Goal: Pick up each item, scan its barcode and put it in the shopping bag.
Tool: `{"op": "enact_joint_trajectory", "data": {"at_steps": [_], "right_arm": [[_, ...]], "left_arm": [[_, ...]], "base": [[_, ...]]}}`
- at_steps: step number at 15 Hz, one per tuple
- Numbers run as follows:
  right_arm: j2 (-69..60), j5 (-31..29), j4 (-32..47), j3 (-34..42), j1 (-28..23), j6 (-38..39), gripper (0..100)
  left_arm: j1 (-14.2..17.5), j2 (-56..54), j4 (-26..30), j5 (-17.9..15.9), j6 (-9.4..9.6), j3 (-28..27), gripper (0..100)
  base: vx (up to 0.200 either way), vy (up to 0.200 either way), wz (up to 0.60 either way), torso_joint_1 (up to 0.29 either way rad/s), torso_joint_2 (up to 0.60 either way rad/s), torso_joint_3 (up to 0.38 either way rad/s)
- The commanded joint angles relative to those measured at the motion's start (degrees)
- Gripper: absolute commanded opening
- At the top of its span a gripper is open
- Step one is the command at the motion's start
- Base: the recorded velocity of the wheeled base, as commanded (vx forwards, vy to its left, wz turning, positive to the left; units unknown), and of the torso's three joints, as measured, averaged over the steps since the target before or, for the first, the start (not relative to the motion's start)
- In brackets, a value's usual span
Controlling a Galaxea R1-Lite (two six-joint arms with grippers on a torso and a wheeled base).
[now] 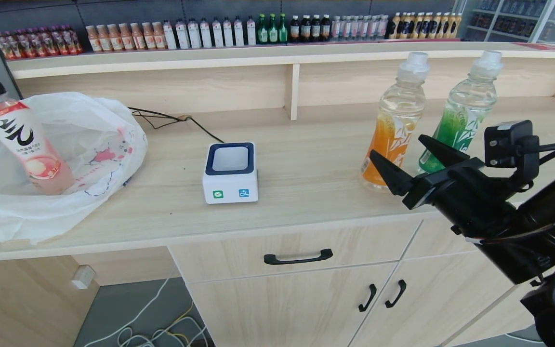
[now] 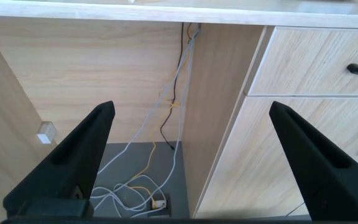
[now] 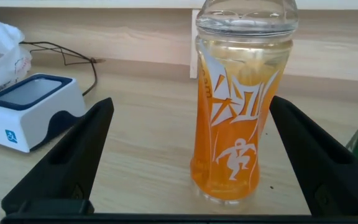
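An orange drink bottle stands upright on the wooden counter at the right, with a green drink bottle just beyond it. My right gripper is open at the counter's front edge, facing the orange bottle, which stands between and ahead of the two fingers without touching them. The white barcode scanner sits mid-counter. A white shopping bag lies open at the left with a pink bottle leaning inside. My left gripper hangs open below the counter, holding nothing.
A black cable runs along the counter behind the scanner. A shelf divider and a raised back ledge bound the counter's rear. Drawers and cabinet doors lie below. Loose cables trail on the floor under the counter.
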Motion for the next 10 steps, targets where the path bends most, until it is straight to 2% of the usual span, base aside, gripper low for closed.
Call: {"op": "enact_joint_trajectory", "data": {"at_steps": [1, 10], "right_arm": [[2.52, 0.96, -0.08, -2.16, -1.99, -0.39, 100], [8.41, 2.01, -0.08, -9.9, -7.17, -0.65, 100]], "left_arm": [[-0.04, -0.02, 0.0, -0.01, 0.21, 0.0, 100], [-0.04, -0.02, 0.0, -0.01, 0.21, 0.0, 100]], "base": [[0.0, 0.0, 0.0, 0.0, 0.0, 0.0], [0.0, 0.0, 0.0, 0.0, 0.0, 0.0]]}}
